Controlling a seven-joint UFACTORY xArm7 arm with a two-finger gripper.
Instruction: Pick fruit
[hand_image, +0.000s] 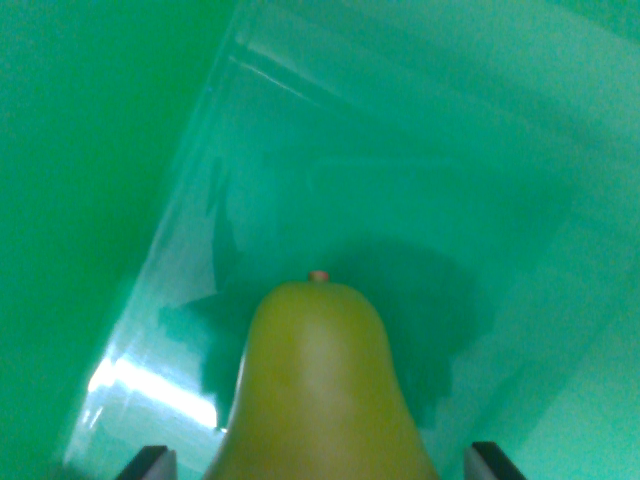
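So from my wrist camera, the pear (325, 385) fills the bottom middle of the view, sitting right between my two fingertips (150, 464). Only the dark tips poke into view, one at the bottom on the wrist view's left and one at the bottom on the wrist view's right, each a little way out from the pear's sides. My gripper (322, 466) looks spread around the wide part of the fruit, but the actual contact spots are below the edge of the view, so I honestly can't tell if I'm pinching it or just straddling it.

The pear's long axis runs straight up the view, pretty much in line with my hand. The narrow neck end points away from me, toward the top, with a tiny reddish stem nub at the very tip. The fat end is down near my fingers and cut off by the bottom edge. Skin is a dull yellow-green.

Behind it there's the shiny floor of a green plastic bin (330, 140), set at an angle, with glare streaks at lower left and a dark shadow around the pear's neck.
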